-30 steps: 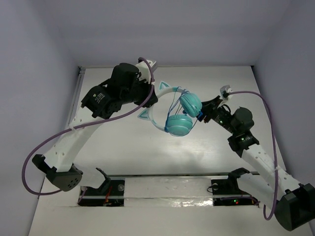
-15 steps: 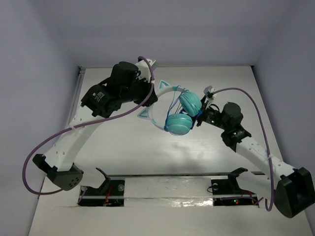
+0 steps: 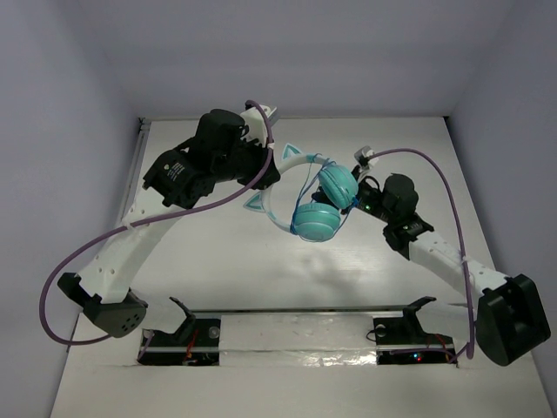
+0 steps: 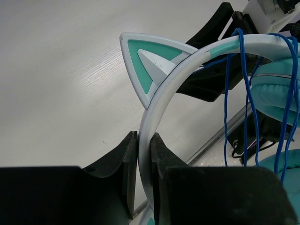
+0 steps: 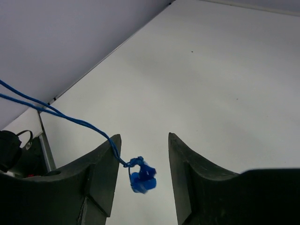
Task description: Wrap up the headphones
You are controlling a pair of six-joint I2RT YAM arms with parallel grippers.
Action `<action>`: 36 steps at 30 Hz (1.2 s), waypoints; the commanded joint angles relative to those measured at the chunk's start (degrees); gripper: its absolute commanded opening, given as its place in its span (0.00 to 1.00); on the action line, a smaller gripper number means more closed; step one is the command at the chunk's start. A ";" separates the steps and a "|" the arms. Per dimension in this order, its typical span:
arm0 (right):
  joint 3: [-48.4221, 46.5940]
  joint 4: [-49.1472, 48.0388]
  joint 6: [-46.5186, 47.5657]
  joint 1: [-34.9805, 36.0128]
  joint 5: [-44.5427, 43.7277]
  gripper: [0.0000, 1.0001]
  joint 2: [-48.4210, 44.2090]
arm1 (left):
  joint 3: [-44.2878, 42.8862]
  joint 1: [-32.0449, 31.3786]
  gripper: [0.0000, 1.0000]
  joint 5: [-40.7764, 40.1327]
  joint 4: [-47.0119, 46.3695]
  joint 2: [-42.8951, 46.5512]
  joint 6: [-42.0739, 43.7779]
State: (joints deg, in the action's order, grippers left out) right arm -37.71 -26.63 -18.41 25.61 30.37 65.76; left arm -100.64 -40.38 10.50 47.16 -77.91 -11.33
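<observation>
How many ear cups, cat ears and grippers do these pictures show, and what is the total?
Ear cups: 2
Cat ears: 2
Grippers: 2, the left gripper and the right gripper
Total: 6

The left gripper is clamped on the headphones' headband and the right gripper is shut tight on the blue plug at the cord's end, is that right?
Not quite. The left gripper is clamped on the headband, but the right gripper is open: the right wrist view shows its jaws apart, with the blue plug hanging in the gap, not pinched.
</observation>
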 commanded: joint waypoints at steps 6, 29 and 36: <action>-0.87 -8.43 -2.59 0.41 1.63 0.18 1.57 | 0.00 0.21 0.00 2.33 -5.05 2.24 -0.97; -1.40 -6.50 -7.16 -2.58 -18.86 0.00 6.75 | -2.81 2.06 0.00 9.88 -6.45 5.49 -1.76; -1.66 -7.73 -7.86 -2.58 -12.26 0.00 8.33 | -1.22 2.58 0.00 11.56 -11.11 5.84 -4.13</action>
State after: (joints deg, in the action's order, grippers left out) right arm -37.80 -32.93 -25.89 23.31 16.27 72.60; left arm -99.46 -38.15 16.40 46.13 -74.28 -11.68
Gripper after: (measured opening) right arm 0.046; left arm 0.103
